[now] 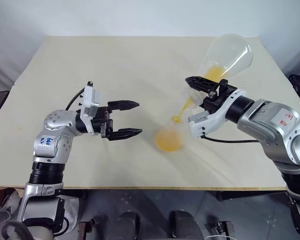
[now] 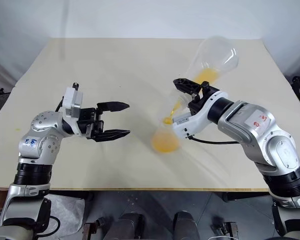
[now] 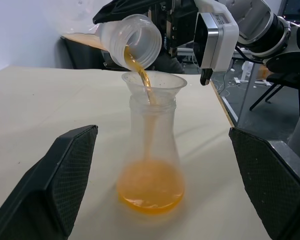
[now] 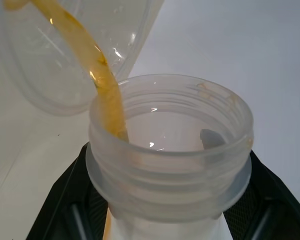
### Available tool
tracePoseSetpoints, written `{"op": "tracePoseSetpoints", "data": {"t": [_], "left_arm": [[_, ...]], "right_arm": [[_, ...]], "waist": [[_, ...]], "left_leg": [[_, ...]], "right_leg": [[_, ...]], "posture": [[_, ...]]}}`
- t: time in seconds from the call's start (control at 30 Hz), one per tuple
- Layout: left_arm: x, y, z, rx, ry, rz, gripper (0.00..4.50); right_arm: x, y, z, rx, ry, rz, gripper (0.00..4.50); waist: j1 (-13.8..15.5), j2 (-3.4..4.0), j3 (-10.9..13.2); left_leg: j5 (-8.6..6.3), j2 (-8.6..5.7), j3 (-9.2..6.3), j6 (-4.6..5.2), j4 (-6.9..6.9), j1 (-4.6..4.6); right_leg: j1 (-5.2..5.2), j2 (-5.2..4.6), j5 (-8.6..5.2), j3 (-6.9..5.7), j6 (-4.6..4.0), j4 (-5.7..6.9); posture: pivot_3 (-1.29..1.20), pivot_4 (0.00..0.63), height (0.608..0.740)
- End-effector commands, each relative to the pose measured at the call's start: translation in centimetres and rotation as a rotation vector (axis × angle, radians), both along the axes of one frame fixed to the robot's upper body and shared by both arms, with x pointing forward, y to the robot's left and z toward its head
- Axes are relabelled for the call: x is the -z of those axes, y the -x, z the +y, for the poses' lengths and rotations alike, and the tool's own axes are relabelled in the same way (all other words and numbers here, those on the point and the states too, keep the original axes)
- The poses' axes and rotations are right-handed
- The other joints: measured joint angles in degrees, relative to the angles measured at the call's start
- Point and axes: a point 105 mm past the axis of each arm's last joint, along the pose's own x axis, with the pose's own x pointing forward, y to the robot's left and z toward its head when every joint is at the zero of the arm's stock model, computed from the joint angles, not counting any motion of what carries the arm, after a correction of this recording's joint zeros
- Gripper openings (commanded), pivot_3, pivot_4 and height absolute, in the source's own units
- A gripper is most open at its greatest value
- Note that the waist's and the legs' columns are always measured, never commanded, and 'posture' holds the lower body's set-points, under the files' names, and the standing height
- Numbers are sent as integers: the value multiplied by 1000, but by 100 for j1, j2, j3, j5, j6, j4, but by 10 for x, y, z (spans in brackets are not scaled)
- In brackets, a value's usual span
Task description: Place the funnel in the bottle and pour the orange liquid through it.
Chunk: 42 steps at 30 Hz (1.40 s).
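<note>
Left wrist view: funnel (image 3: 154, 84) seated in the bottle (image 3: 151, 165) at frame centre, orange liquid (image 3: 150, 192) pooling in its base — stream falling from a tilted flask (image 1: 225, 55) at upper right of the head view. Right gripper (image 1: 206, 90) clamped on the flask's neck; left gripper (image 1: 125, 120) wide, empty, left of the bottle. Pouring step under way — next, likely tilt further to drain.

You're working in a lab: a bare cream table (image 1: 115, 75) against white walls, conical flasks (image 1: 229, 57), office chairs (image 3: 285, 70) behind.
</note>
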Motion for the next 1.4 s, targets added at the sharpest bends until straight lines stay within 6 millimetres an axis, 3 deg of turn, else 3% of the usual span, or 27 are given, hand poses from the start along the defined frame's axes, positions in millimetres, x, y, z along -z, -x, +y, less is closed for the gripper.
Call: {"op": "tracePoseSetpoints", "data": {"t": [0.03,1.4], "left_arm": [[-9,3,0,8,-2,-48,4500],[-9,2,-2,13,-2,-46,4500]], "right_arm": [[-19,5,1,-18,-13,-82,2468],[-24,7,0,-43,37,-134,2468]], "waist": [[0,0,0],[-6,0,0]], "left_leg": [[0,0,0,0,0,0],[0,0,0,0,0,0]], "right_leg": [[0,0,0,0,0,0],[0,0,0,0,0,0]], "posture": [[0,150,740],[0,150,740]]}}
